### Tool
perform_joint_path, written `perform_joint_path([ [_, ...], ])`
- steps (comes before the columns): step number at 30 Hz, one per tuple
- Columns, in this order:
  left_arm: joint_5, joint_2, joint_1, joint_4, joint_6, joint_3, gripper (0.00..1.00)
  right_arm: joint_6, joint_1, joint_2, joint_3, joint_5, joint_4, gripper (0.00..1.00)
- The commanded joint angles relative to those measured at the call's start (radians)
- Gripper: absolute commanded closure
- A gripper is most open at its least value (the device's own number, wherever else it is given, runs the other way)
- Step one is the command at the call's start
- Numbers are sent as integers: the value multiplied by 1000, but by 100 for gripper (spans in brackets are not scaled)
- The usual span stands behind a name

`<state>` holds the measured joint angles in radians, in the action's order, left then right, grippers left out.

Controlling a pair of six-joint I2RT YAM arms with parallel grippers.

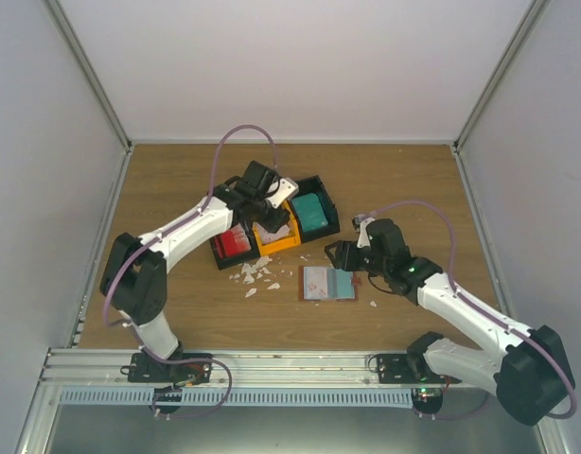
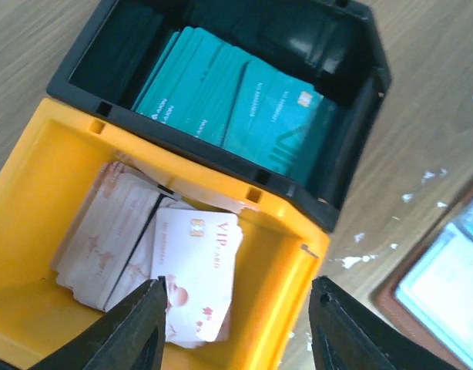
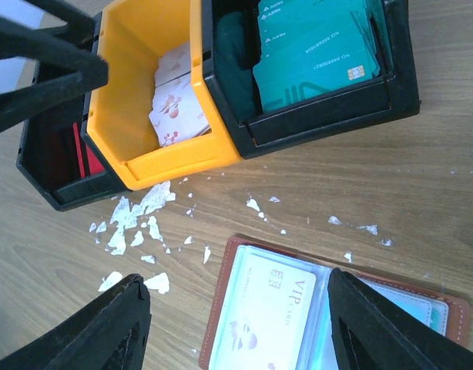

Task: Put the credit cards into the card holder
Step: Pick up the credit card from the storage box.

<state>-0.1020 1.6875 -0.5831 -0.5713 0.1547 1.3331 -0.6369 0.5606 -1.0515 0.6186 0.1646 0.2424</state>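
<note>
We find the left tool (image 2: pixel 238 287) with its fingers (image 2: pixel 132 333) part open and nothing between them, poised over the orange bin (image 2: pixel 36 231). Below that gap lies a loose heap of white-pinkish cards (image 2: pixel 194 270), the top one face up with its chip showing. The fingertips stand above the heap and touch no card. Next door, in the teal-card bin (image 2: pixel 360 123), a fanned stack of teal cards (image 2: pixel 244 108) leans toward one wall. On the orange bin's other side sits the red-card bin (image 3: pixel 44 173), where a few red cards (image 3: pixel 78 150) lie with their broad faces up. The three bins touch in a row near the middle of the surface (image 1: pixel 395 180).

The right tool (image 3: pixel 235 279) is likewise part open and pinches nothing. It hangs just behind the card holder (image 3: pixel 454 317), which lies open and flat on the surface, nearer the arm bases than the bins and apart from them. A pale chip card (image 3: pixel 267 308) covers the left half, and the other half shows light teal. We cannot tell how deep either sits in its slot. Small white scraps (image 3: pixel 136 212) are strewn on the wood between the card holder and the bins, thickest in front of the orange one.
</note>
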Motion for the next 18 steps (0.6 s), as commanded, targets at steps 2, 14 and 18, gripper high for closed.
perform_joint_path([
  [2,-88,119,40,-43,62,110,49,3,-7,-18,-17,32,-43,36],
  [14,-28,337,103,-125,116,263,54,-19,-7,-54,-17,30,-42,37],
  [18,-48,374,110,-131,133,276,52,-27,-7,-76,-17,31,-51,37],
])
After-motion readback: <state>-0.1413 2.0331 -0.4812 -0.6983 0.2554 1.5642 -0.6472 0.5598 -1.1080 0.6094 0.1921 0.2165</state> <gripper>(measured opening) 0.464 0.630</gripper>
